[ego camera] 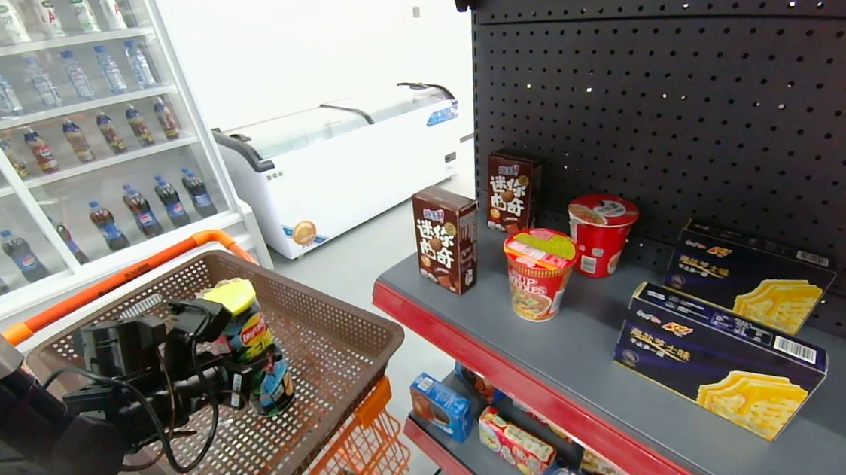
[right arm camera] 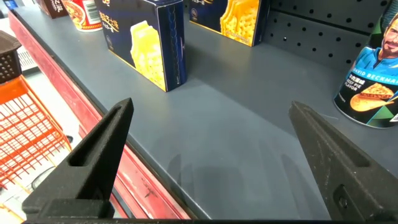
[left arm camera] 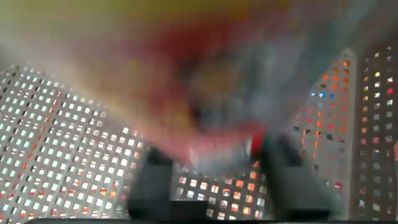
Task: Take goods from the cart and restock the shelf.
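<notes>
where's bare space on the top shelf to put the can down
Bare shelf lies along the red front edge, between the cup noodles and the front blue box. More lies past that box, before the standing chip can, under the right gripper. The back row has bare space too, between the back blue box and that can.

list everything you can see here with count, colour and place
chip can: one, yellow lid, held at the basket
basket: one, brown, on the cart
cart: one, orange, left
shelf: one, grey, red edge, right
brown boxes: two, shelf's far end
cup noodles: two, red, mid shelf
cracker boxes: two, dark blue, near end
blue can: one, on shelf
bottles: many, cooler
freezer: one, white, behind
left gripper: shut on chip can
right gripper: fingers open, over shelf
</notes>
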Tool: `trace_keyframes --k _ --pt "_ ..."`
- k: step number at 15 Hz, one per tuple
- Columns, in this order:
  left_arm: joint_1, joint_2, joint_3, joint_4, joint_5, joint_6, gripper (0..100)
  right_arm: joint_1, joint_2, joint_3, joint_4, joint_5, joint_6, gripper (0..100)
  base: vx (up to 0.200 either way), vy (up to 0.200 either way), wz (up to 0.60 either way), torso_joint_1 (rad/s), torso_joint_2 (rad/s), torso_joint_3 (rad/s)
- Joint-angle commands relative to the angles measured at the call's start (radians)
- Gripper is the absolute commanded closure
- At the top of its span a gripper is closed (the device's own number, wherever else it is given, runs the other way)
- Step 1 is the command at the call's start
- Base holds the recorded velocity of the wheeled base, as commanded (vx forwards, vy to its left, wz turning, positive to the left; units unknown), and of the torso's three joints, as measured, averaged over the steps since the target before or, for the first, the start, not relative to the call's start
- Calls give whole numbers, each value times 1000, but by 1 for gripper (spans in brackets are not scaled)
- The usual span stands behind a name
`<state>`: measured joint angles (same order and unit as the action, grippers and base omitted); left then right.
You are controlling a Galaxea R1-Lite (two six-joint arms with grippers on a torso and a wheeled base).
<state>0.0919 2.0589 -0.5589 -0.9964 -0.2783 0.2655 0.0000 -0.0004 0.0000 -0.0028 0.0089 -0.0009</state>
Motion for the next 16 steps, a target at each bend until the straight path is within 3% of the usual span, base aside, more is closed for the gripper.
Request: trace_keyframes --k 1,3,4,5,8,9,10,12,16 --pt "0 -49 11 -1 1 -6 100 0 0 0 0 0 -1 0 0 0 0 0 0 0" --pt "3 -123 7 30 14 -8 100 0 0 0 0 0 -1 0 0 0 0 0 0 0" --pt "2 -200 -9 113 22 -31 100 0 0 0 0 0 -1 0 0 0 0 0 0 0" --pt "2 -287 -33 225 25 -88 100 0 0 0 0 0 -1 0 0 0 0 0 0 0" --pt "2 -482 -38 473 48 -121 100 0 0 0 0 0 -1 0 0 0 0 0 0 0" --pt "-6 -597 -21 590 62 -164 100 0 0 0 0 0 -1 0 0 0 0 0 0 0" --pt "-14 -672 -7 659 71 -178 100 0 0 0 0 0 -1 0 0 0 0 0 0 0" --pt "-29 -867 42 775 97 -181 100 0 0 0 0 0 -1 0 0 0 0 0 0 0" --pt "9 -1040 76 800 128 -181 100 0 0 0 0 0 -1 0 0 0 0 0 0 0"
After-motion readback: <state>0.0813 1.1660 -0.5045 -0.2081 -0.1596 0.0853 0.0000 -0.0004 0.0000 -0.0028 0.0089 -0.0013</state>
